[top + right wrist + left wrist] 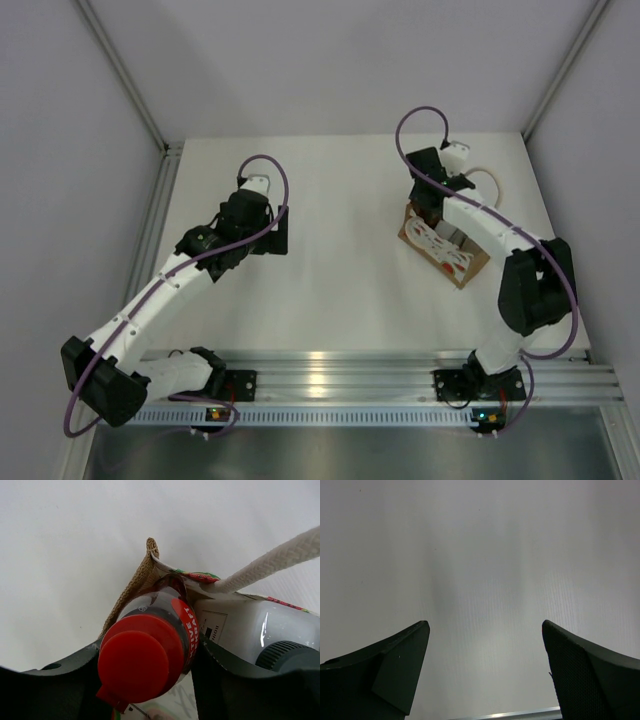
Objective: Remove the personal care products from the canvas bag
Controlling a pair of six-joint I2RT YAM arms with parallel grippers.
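Observation:
The canvas bag (446,250) lies on the table at the right, its cream handle (490,180) behind it. My right gripper (432,205) is at the bag's mouth, shut on the red bottle (150,650) with a red cap, which sticks out of the bag's tan edge (135,582). A white bottle (250,630) with a dark cap (287,655) lies beside it inside the bag. The handle (270,562) crosses above it. The tube and the clear bottle are hidden. My left gripper (277,235) is open and empty over the bare table (485,580), its fingers (400,670) wide apart.
An aluminium rail (400,375) runs along the near edge of the table. White walls enclose the table at the left, back and right. The right arm (500,240) reaches over the bag.

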